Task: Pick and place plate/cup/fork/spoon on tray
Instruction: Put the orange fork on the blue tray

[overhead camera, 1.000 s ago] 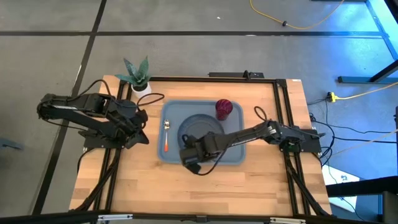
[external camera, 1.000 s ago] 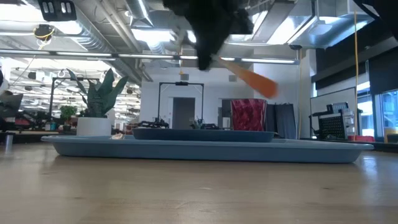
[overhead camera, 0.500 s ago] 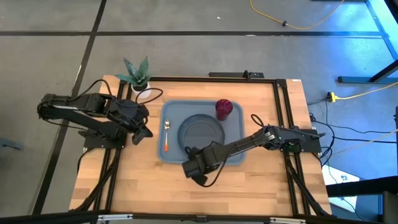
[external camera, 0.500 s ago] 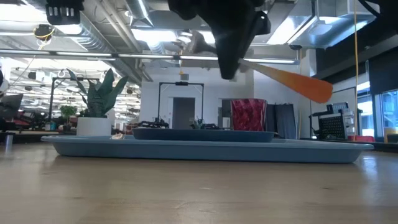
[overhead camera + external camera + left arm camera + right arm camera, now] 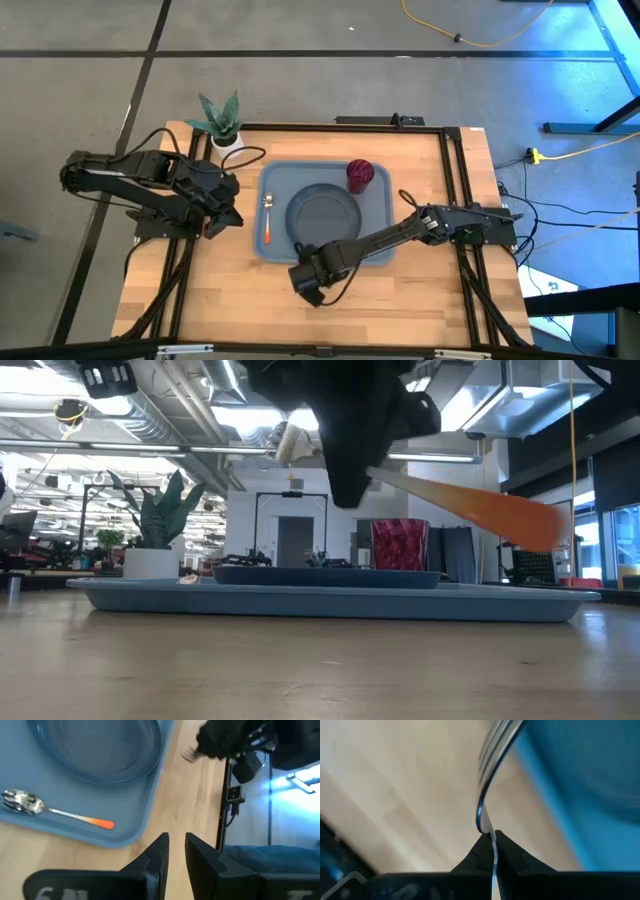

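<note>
The light blue tray [image 5: 375, 250] lies mid-table. On it rest the round plate [image 5: 325, 215], the dark red cup [image 5: 360, 174] at its far right corner and the orange-handled spoon [image 5: 268, 218] along its left side. My right gripper [image 5: 305, 280] hangs over the table by the middle of the tray's near edge, shut on the fork [image 5: 480, 508]. My left gripper [image 5: 228, 215] waits left of the tray, its fingers [image 5: 157, 855] a narrow gap apart with nothing between them. My right gripper pinches the fork's thin metal neck [image 5: 481, 822] between its two fingers, coming from above and pointing down. The fork lies across the fingers, tines [image 5: 495, 745] out on one side, orange handle [image 5: 500, 515] on the other. It is lifted clear, handle end sloping slightly down.
A white plant pot [image 5: 225, 135] with a green plant stands at the table's far left corner. Bare wood lies between the tray and the table's near edge [image 5: 330, 320]. Black frame rails run along both sides of the table.
My right gripper has moved from over the tray's near part toward the table's near edge and sunk lower, carrying the fork. The fork has swung about in the hold, so that its orange handle now reaches farther to the right in the low view. My left gripper has rolled slightly.
</note>
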`<state>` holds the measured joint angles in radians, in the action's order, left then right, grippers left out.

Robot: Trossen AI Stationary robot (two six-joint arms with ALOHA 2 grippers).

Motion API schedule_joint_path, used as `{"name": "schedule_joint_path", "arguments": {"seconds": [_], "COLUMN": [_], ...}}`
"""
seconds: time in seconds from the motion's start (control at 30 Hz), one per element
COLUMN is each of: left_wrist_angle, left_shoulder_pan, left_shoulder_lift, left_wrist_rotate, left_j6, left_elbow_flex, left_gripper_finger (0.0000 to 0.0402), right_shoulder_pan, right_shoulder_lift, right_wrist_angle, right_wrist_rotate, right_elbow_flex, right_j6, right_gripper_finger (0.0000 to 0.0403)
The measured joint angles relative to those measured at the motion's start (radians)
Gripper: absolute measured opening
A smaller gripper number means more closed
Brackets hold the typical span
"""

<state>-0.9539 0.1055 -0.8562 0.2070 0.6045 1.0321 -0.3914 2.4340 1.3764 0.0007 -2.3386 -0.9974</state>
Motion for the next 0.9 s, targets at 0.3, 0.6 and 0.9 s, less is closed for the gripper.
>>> {"name": "schedule_joint_path", "arguments": {"seconds": [0.3, 0.6, 0.9], "left_wrist_angle": [0.000, 0.000, -0.004], "left_shoulder_pan": [0.000, 0.000, 0.000], "left_shoulder_lift": [0.000, 0.000, 0.000], "left_wrist_rotate": [-0.004, -0.004, -0.011], "left_j6": [-0.065, -0.065, -0.065], "left_elbow_flex": [0.000, 0.000, 0.000], "left_gripper_finger": [0.0055, 0.0055, 0.0055], "right_shoulder_pan": [-0.030, -0.032, -0.031], "right_shoulder_lift": [0.085, 0.144, 0.162], "right_wrist_angle": [0.049, 0.110, -0.016], "right_wrist_rotate": [-0.057, 0.094, 0.112], "right_elbow_flex": [0.000, 0.000, -0.002], "right_j6": [0.056, 0.037, 0.068], "right_gripper_finger": [0.0003, 0.0003, 0.0003]}}
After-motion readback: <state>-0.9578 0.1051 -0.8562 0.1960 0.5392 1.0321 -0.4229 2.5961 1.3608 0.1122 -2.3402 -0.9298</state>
